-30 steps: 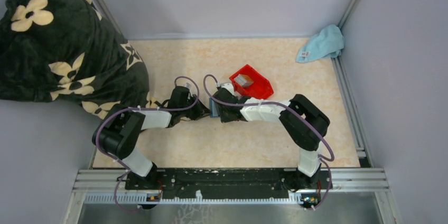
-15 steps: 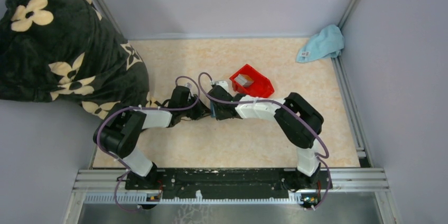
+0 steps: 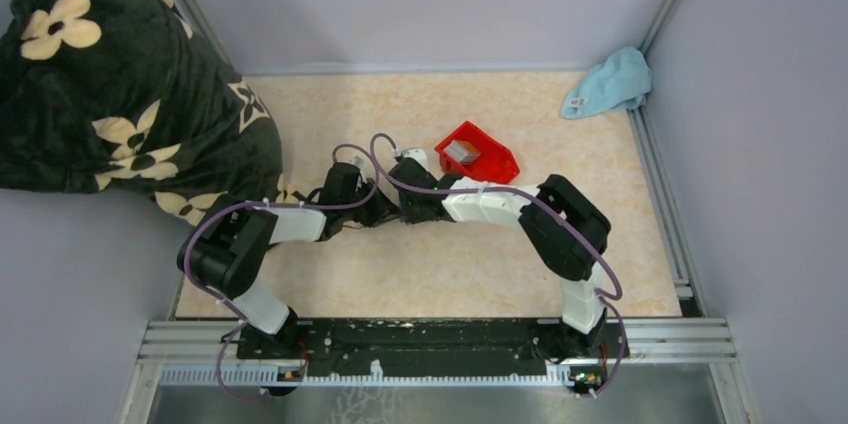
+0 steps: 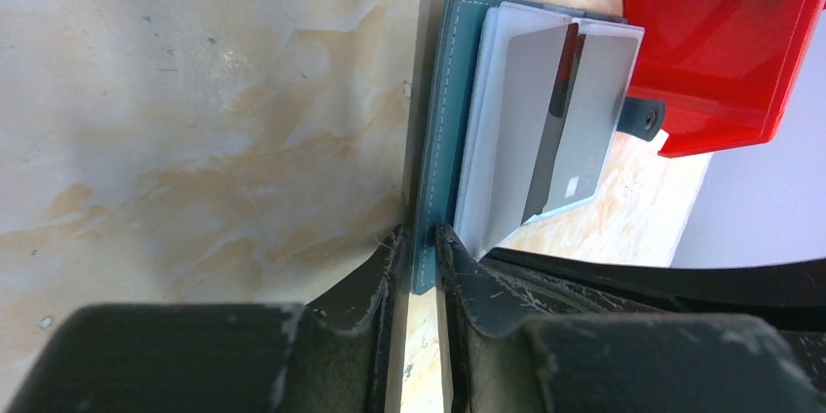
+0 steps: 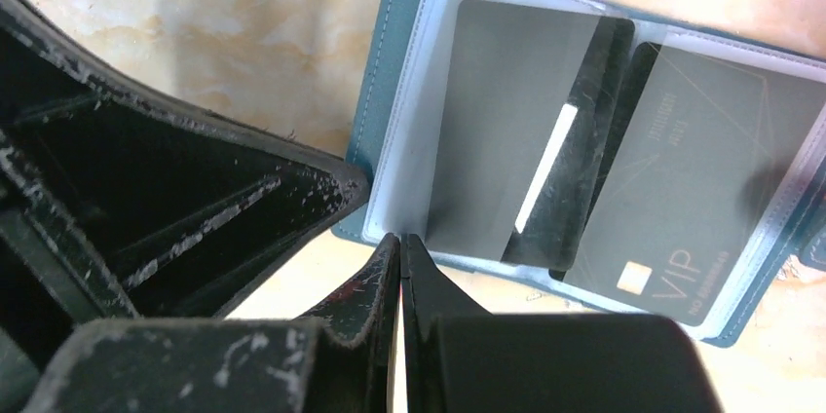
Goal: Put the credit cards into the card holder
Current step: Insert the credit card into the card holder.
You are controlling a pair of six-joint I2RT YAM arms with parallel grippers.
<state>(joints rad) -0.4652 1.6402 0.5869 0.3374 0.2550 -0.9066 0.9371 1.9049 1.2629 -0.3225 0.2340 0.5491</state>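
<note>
You are looking at one pale, marbled counter point(image 3: 450, 274) walled in on three sides. One large dark blanket point(image 3: 100, 84) with cream flowers spills over its far left corner. Your two arms reach in from the near edge and meet near the middle: the left arm point(image 3: 250, 239) bends in from the left and the right arm point(image 3: 560, 224) from the right.

One light blue cloth point(image 3: 610, 82) lies crumpled in the far right corner, well apart from everything else. One red bin point(image 3: 485, 159) sits just beyond the right arm's wrist, with one small grey and orange object point(image 3: 460, 151) inside it that is too small to identify.

One teal card holder point(image 4: 440, 140) lies open on the counter, just beside the red bin and between your two hands. Your left hand point(image 4: 419, 247) pinches the near edge of its teal cover. Your right hand point(image 5: 399, 243) has its fingers pressed together, with the tips right at the edge of the holder's clear sleeves; you cannot tell whether anything thin sits between them.

Two grey credit cards show in the holder. One point(image 5: 506, 140) lies back up, with a dark stripe, and overlaps the other point(image 5: 682, 199), which is marked VIP. One small snap tab point(image 4: 643, 119) sticks out toward the bin.
</note>
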